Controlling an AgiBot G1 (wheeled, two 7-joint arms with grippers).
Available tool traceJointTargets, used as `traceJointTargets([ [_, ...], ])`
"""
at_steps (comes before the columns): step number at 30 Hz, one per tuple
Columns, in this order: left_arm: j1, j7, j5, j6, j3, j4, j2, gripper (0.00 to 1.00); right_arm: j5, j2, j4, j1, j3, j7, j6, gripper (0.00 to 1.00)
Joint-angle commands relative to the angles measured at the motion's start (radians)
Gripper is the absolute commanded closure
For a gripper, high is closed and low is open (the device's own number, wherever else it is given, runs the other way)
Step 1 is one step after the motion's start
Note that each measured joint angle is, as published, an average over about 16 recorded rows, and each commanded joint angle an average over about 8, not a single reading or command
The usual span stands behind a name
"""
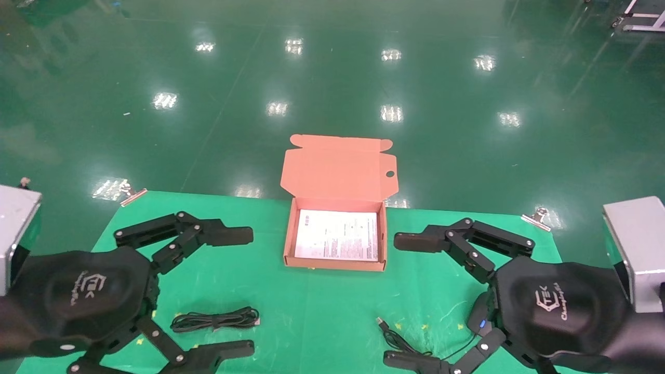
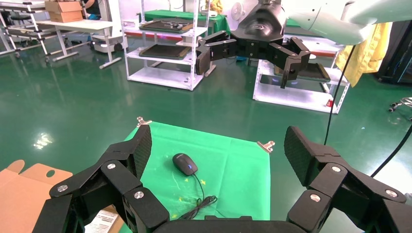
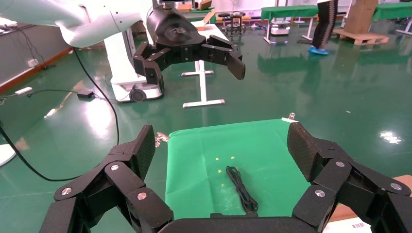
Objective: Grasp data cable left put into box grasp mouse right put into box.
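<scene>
At lower left of the head view my left gripper hovers with fingers spread wide, empty, the data cable lying between them on the green worktop. The box sits open at centre. At lower right my right gripper is equally splayed, the mouse just beside its palm. I judge the thin cable could slip my pinch, and the mouse's cord could snag.

Green bench lies bare between the data cable and the mouse cord. The box stands open from above, its raised lid blocking only the far side.
</scene>
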Motion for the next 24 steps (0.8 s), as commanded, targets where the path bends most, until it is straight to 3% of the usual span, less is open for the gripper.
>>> traceJointTargets([
  [1, 0.0, 0.0, 0.0, 0.0, 0.0, 0.0, 0.0, 0.0, 0.0, 0.0, 0.0, 0.0, 0.0, 0.0, 0.0, 0.0],
  [17, -0.002, -0.003, 0.008, 0.002, 0.006, 0.0, 0.0, 0.0, -0.004, 0.002, 0.001, 0.001, -0.001, -0.002, -0.001, 0.0],
  [24, -0.038, -0.028, 0.069, 0.029, 0.043, -0.001, -0.002, 0.0, -0.078, 0.015, 0.026, 0.031, -0.016, -0.043, -0.016, 0.0],
])
